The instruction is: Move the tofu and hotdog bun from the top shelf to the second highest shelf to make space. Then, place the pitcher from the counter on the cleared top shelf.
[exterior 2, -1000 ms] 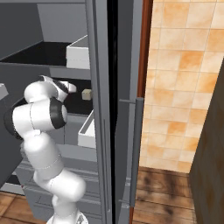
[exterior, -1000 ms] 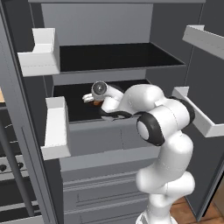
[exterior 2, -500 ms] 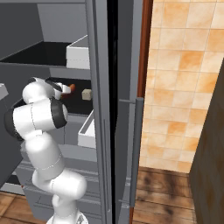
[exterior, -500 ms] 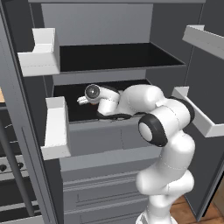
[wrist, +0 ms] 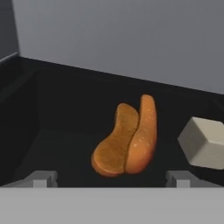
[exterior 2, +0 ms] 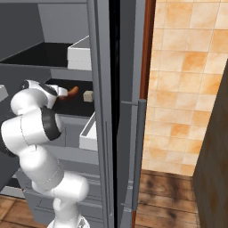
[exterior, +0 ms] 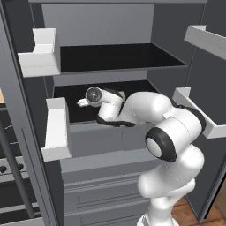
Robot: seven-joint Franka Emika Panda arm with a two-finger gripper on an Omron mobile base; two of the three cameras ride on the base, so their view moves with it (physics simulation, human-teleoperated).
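Note:
The orange-brown hotdog bun (wrist: 127,140) lies on the black second highest shelf (wrist: 57,144). The pale tofu (wrist: 203,142) sits just to its right, apart from it. My gripper (wrist: 110,179) is open, its fingertips (wrist: 41,178) standing wide on either side just short of the bun, holding nothing. From the right base the bun (exterior 2: 71,91) and the tofu (exterior 2: 88,95) show beyond my hand (exterior 2: 57,94). From the left base my hand (exterior: 93,95) reaches into that shelf, under the bare black top shelf (exterior: 119,57). The pitcher and the counter are out of view.
White door bins hang on the left (exterior: 55,132) and on the right (exterior: 194,110), close beside the arm. Grey drawers (exterior: 101,194) lie below the shelves. The fridge door edge (exterior 2: 107,111) and its handle (exterior 2: 139,151) stand right of the arm.
The jaws stand wide just short of the bun, which still rests on the lower shelf. My hand has drawn back slightly toward the left.

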